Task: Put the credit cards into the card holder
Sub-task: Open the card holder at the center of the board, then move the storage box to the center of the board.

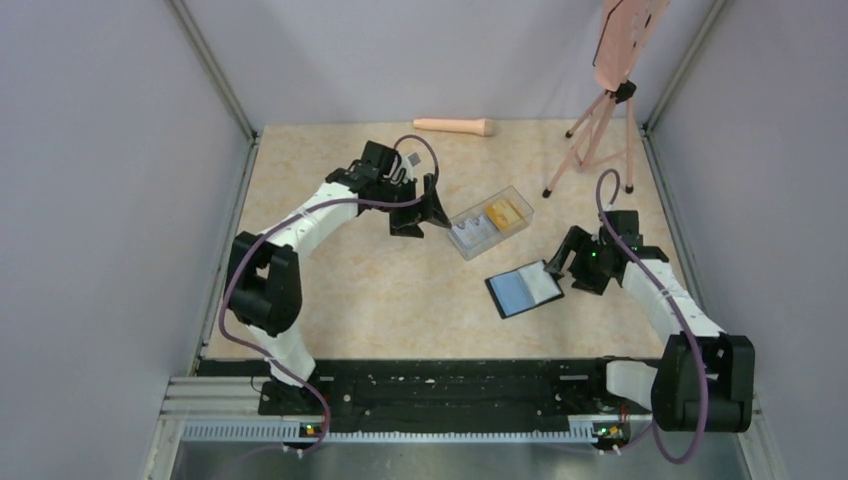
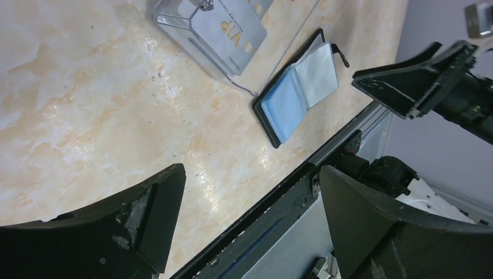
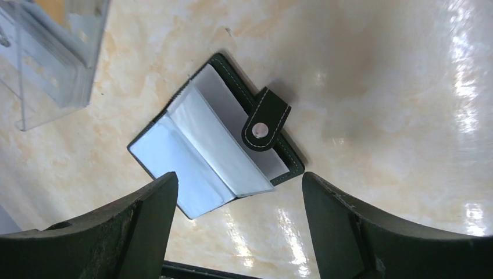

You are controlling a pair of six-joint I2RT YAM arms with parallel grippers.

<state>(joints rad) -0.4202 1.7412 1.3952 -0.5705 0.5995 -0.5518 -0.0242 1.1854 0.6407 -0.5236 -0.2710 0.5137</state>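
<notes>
1. On the beige marbled table (image 1: pixel 350 290), in its right half and toward the near edge, the card holder (image 1: pixel 524 289) lies open and flat. Its blue-grey pockets face up.
2. In the right wrist view its clasp tab (image 3: pixel 265 125) is folded over onto the pale pocket page, with the snap showing.
3. The credit cards (image 1: pixel 490 222) are not in the holder. They lie inside a clear plastic box (image 1: pixel 519 200) that sits just behind the holder and slightly to its left, with a strip of bare table between the two.
4. A yellow-orange card (image 1: pixel 503 213) lies in the box's far end and a grey-white card (image 2: pixel 229 29) in its near end. The grey one carries the letters "VIP".
5. The left gripper (image 1: pixel 432 215) is close to the box's left end. Its fingers (image 2: pixel 145 226) stand wide apart with nothing between them, and it does not touch the box.
6. The right gripper (image 1: pixel 555 268) is just beside the holder's right edge. Its fingers (image 3: pixel 360 232) are spread apart and hold nothing, and the holder lies on the table beyond them.
7. At the back edge lie a pink cylinder (image 1: pixel 455 126) and, to the right, a pink tripod (image 1: pixel 592 140).
</notes>
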